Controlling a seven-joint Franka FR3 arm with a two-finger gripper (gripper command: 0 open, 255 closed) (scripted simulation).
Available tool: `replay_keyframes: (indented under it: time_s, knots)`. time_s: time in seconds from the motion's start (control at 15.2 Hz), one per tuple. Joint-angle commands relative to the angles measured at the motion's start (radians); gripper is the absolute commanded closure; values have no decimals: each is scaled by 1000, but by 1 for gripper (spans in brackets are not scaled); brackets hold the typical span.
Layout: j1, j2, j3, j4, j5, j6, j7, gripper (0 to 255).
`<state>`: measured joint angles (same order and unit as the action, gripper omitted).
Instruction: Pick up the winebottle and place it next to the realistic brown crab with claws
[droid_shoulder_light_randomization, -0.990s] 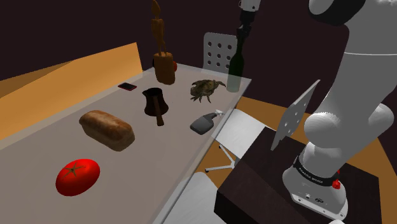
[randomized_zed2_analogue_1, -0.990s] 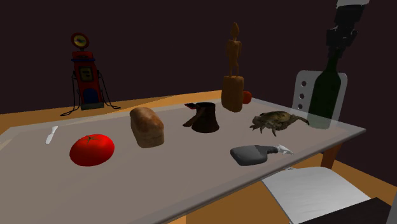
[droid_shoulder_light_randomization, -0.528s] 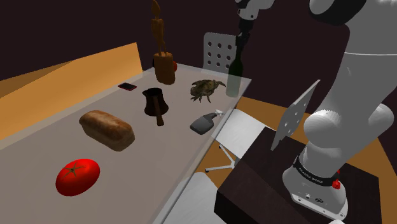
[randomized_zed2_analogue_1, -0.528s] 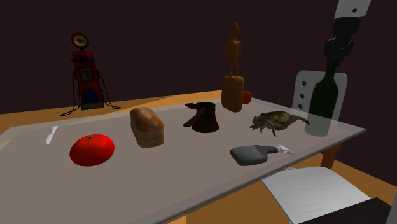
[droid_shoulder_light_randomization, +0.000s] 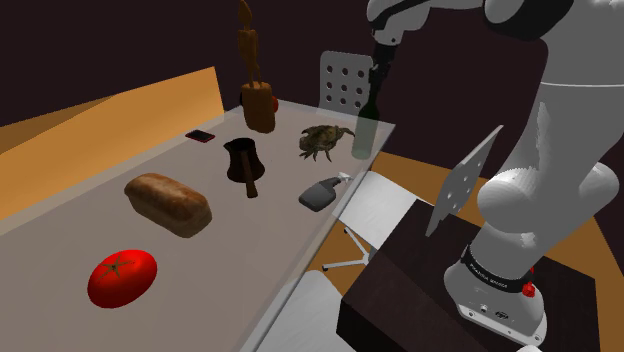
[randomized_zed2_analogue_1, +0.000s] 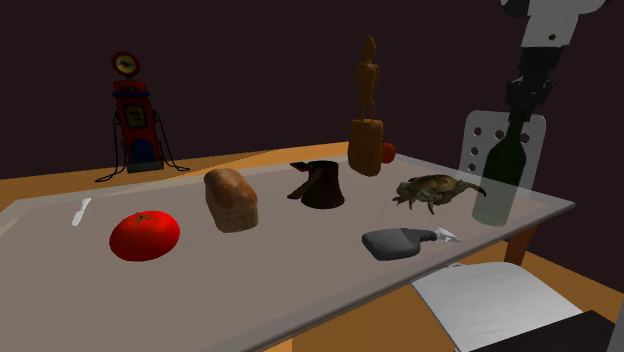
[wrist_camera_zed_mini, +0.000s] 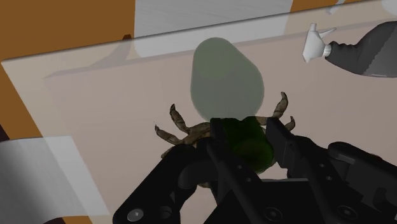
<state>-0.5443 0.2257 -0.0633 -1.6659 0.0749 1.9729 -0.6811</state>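
Grey tabletop (droid_shoulder_light_randomization: 272, 216), brown crab (droid_shoulder_light_randomization: 322, 140) just beside green winebottle (droid_shoulder_light_randomization: 364, 130), black gripper (droid_shoulder_light_randomization: 377, 78) clamped around its neck.

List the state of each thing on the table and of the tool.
tool: shut on the wine bottle neck
wine bottle: upright, beside the crab
crab: flat on the table, legs spread
spray bottle: lying on its side
wooden figure: standing upright
dark pot: upright

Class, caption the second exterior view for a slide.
Gripper clasps a green bottle by the neck, upright beside the crab.
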Motion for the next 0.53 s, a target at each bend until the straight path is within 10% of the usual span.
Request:
replay_keyframes:
  time_s: [0.0,0.33,0.4,0.46]
  knots:
    - [0,0,0,-6,0,7,0,255]
    - [0,0,0,-6,0,7,0,255]
    - [0,0,0,-6,0,7,0,0]
    - [0,0,0,-6,0,7,-1,0]
